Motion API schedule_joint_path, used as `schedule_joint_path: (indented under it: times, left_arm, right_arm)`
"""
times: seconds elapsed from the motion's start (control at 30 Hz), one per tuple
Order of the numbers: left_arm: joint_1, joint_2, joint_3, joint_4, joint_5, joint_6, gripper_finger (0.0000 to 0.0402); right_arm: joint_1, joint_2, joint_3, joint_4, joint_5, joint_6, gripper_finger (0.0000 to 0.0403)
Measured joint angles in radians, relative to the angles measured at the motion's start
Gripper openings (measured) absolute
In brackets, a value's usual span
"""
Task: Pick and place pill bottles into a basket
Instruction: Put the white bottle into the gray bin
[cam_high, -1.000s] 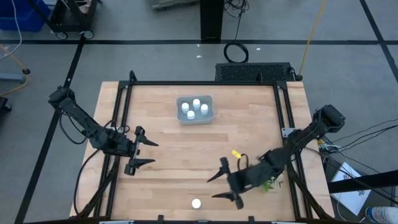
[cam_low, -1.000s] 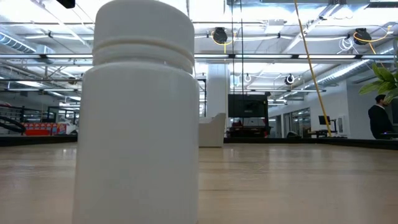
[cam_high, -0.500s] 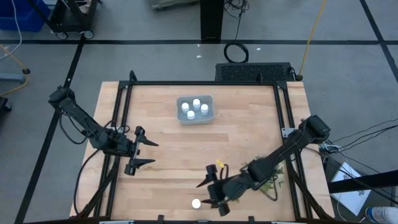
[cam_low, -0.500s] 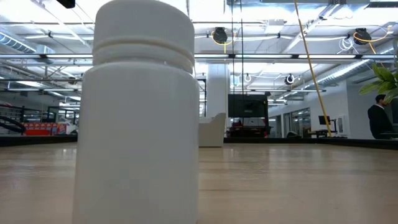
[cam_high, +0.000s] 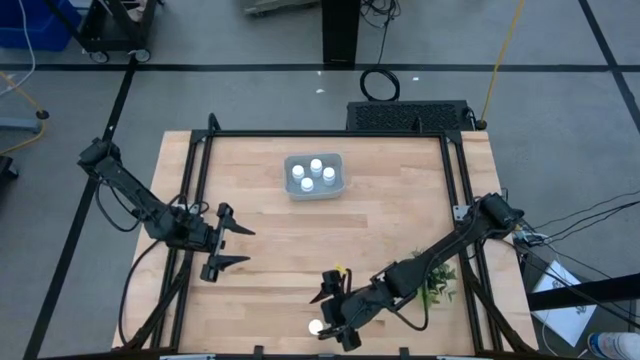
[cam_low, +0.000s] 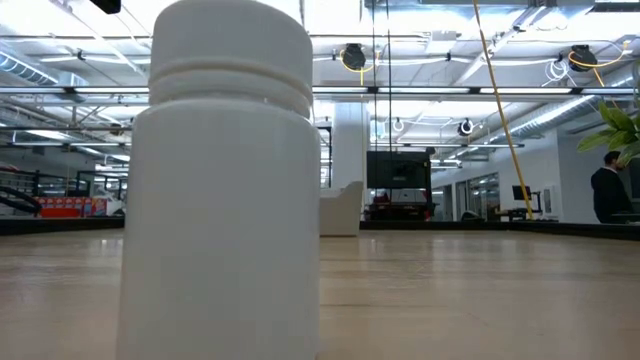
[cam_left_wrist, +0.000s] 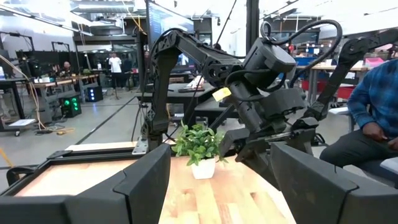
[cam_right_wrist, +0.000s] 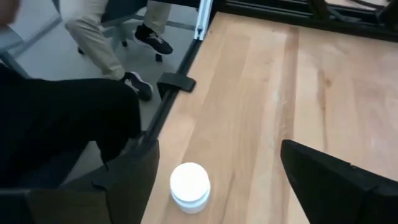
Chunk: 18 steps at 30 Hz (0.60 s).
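Four pill bottles (cam_high: 314, 175) are seen standing inside the basket (cam_high: 340, 187), which sits on the table (cam_high: 270, 230) toward its far edge, about midway across. A fifth bottle (cam_high: 316, 326) is found upright on the bare wood near the front edge, well apart from the basket; in the low view it fills the left of the picture (cam_low: 228, 190).

The right gripper (cam_high: 331, 312) is positioned well above the front of the table, just beside that lone bottle. Its jaws are held wide apart and nothing is gripped; in the right wrist view the bottle (cam_right_wrist: 189, 185) is seen between the two dark fingers (cam_right_wrist: 134, 165), closer to one, with no contact visible.

The left gripper (cam_high: 240, 246) is parked near the table's left edge, jaws spread and empty.

A small green plant (cam_high: 436, 286) is noted near the right edge, partly covered by the right arm. A seated person's legs and shoes (cam_right_wrist: 146, 37) are seen beyond the table edge.
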Motion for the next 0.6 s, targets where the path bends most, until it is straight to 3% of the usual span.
schedule_joint_path:
  times: [0.6]
  left_arm:
    - [0.0,0.0,0.0,0.0,0.0,0.005,0.0282]
  right_arm:
    - [0.001,0.089,0.0,0.066,-0.081,0.011,0.0338]
